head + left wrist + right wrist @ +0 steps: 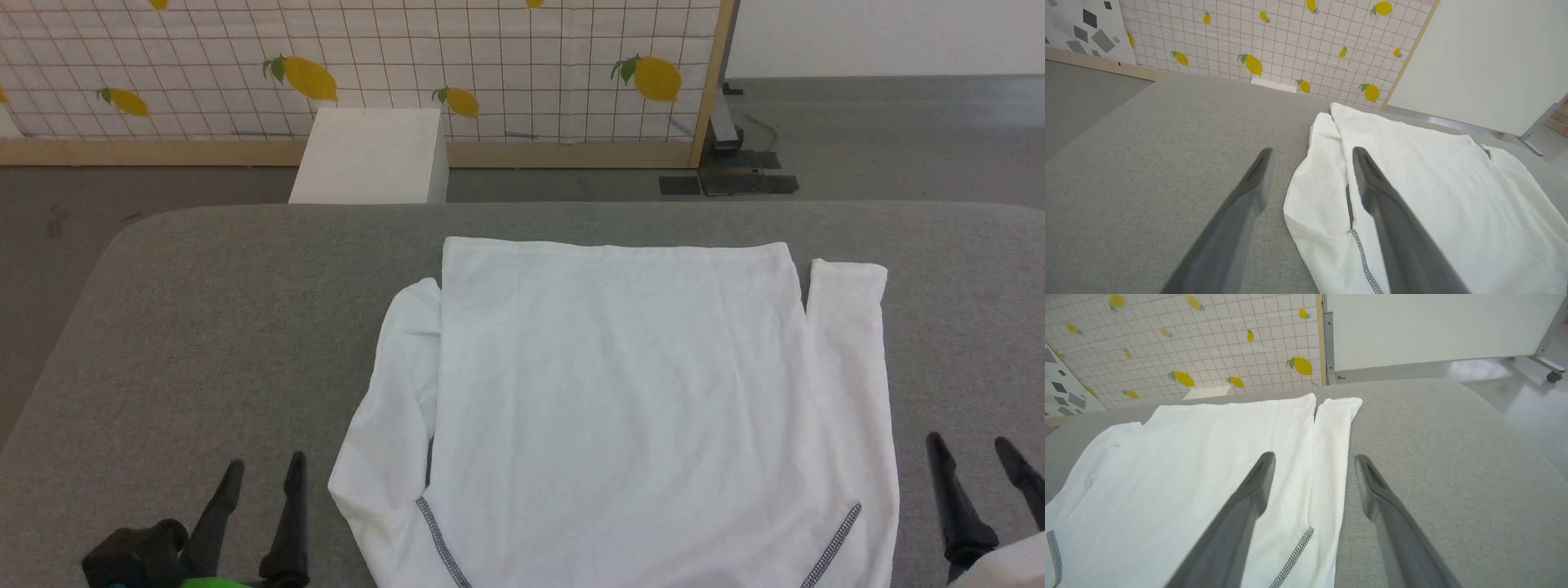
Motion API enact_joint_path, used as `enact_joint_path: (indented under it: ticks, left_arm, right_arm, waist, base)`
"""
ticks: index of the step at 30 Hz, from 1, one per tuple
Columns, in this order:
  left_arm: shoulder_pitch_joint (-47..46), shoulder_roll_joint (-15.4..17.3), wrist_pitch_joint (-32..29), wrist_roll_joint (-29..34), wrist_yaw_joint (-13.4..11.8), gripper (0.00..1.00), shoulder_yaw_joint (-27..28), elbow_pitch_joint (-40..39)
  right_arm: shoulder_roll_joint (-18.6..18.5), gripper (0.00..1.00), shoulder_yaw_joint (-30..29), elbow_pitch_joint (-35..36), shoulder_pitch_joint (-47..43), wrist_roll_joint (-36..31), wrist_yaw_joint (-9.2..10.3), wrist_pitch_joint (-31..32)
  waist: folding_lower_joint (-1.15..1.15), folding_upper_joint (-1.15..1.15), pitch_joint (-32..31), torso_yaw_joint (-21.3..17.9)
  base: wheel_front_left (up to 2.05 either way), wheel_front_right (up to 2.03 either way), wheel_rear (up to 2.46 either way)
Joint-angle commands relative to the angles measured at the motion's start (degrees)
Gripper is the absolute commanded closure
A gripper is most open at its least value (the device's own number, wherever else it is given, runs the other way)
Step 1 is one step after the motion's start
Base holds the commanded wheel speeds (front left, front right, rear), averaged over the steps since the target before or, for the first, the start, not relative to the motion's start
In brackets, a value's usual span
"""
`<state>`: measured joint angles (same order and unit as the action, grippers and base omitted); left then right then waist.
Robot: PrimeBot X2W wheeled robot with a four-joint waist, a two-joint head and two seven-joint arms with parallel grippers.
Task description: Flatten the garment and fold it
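Status: garment is lying spread out, flat on the grey table. Its hem is pointing away from the robot and its shoulder end is running off the bottom of the head view.

- Body panel is sitting mostly smooth, showing only light creases.
- Grey zigzag stitching is showing at both of the garment's shoulder seams.
- Right sleeve is lying straight along the garment's right edge, cuff nearly level with the hem.
- Left sleeve is bowing outward from the garment's left side. Its cuff end is possibly tucking under the body panel; I can't confirm that from these angles.

Grippers:
- Left gripper is sitting just left of the garment's left sleeve, near the shoulder end. Jaws are spread wide, gripping nothing, with no fabric between them.
- Right gripper is sitting just right of the garment's right sleeve, also at the shoulder end. Jaws are likewise released and gripping nothing.
- The fingertips aren't touching the surface beside the garment; they are well above it.

White box is standing beyond the garment's hem, offset left. Lemon-print screen is standing further beyond the garment.
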<state>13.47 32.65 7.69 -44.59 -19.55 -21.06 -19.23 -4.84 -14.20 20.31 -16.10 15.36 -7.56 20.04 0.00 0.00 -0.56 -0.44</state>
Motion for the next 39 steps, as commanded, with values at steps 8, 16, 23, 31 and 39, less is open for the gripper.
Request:
enact_joint_path:
  ticks: [8, 16, 23, 31, 39]
  left_arm:
    - [-1.81, -10.89, 7.25, 11.34, 0.83, 0.00, -0.36, 4.23]
    - [-1.40, -16.29, 7.30, 18.07, 4.80, 0.00, 4.59, 6.86]
    - [-8.43, -10.52, 3.33, 19.27, 9.25, 0.00, 6.83, 5.88]
    - [-28.21, -2.71, -16.48, 12.56, 16.11, 0.00, 7.96, 6.09]
    - [-47.32, -0.14, -30.30, 4.91, 23.87, 0.00, 5.57, 16.69]
  right_arm:
    - [1.83, 0.00, 2.13, -2.09, 1.16, -8.83, 0.08, -18.50]
    - [1.94, 0.00, 3.19, -6.64, 0.67, -6.01, 0.08, -25.62]
    - [1.95, 0.00, 3.06, -6.74, 2.45, -5.56, 0.08, -26.69]
    - [1.96, 0.00, 2.46, -5.80, 5.99, -5.23, 0.08, -28.30]
    - [1.96, 0.00, 3.01, -5.43, 9.92, -4.67, 0.08, -28.89]
  waist:
    - [0.00, 0.00, 1.09, -0.42]
    - [0.00, 0.00, 2.43, -1.20]
    - [0.00, 0.00, 5.74, -1.60]
    - [0.00, 0.00, 12.62, -2.56]
    - [0.00, 0.00, 21.02, -3.86]
  base:
    - [0.00, 0.00, 0.00]
    - [0.00, 0.00, 0.00]
    - [0.00, 0.00, 0.00]
    - [0.00, 0.00, 0.00]
    - [0.00, 0.00, 0.00]
